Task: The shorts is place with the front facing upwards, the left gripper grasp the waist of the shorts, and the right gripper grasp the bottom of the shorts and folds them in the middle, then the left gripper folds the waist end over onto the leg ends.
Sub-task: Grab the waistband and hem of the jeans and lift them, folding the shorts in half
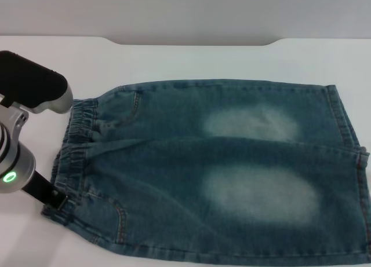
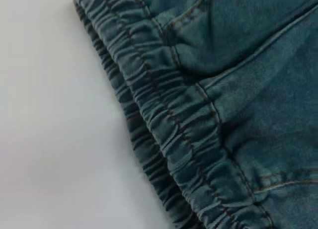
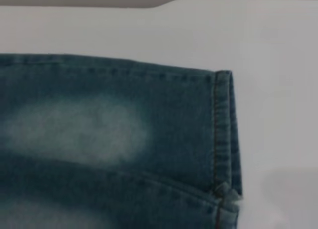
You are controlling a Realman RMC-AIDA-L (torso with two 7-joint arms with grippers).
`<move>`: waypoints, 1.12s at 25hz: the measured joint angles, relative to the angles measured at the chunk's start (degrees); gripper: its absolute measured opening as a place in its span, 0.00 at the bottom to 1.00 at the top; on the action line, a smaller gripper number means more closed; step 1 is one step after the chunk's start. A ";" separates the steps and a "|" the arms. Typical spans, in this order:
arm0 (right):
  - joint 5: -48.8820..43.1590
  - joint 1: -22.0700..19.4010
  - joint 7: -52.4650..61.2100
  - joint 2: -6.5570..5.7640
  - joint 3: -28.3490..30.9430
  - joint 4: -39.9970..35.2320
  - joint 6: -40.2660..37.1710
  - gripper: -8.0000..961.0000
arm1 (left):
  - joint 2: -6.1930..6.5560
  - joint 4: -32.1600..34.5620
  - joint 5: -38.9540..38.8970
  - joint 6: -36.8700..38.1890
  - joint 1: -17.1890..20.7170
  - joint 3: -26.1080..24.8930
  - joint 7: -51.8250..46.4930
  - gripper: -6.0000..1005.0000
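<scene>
One pair of shorts lay flat across the white surface in my head view, pale faded patches facing up, one on each leg. I saw the waist end with its puckered elastic band on the left side and the leg ends with their straight stitched hems on the right, the near hem running out past the frame edge.

My left end effector sat at the near corner of the waistband, its black tip touching the gathered denim just beside a pocket seam. I could not tell whether it was released or clenched, since the fingers themselves were hidden against the cloth. The green ring light glowed on that arm's wrist, at the left edge of the view.

From the left wrist camera I saw only the elastic band lying along bare surface, with the pocket stitching next to it.

From the right wrist camera I saw a hem corner of one leg and a faded patch; my right end effector appeared in none of the views.
</scene>
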 joint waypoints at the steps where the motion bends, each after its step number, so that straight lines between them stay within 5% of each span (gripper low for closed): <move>1: 0.01 -0.04 0.35 -0.01 -0.29 0.33 0.64 0.63 | 0.00 0.00 0.00 0.00 0.00 0.00 0.00 0.13; 6: 0.07 -0.36 2.07 0.03 -2.17 0.73 2.29 0.63 | 0.00 -1.64 0.15 -0.65 -0.17 -0.10 0.44 0.05; 28: -1.92 -5.75 4.96 0.15 -7.33 -0.52 4.57 0.63 | 0.00 -2.15 0.62 -0.19 -1.33 0.17 1.25 0.04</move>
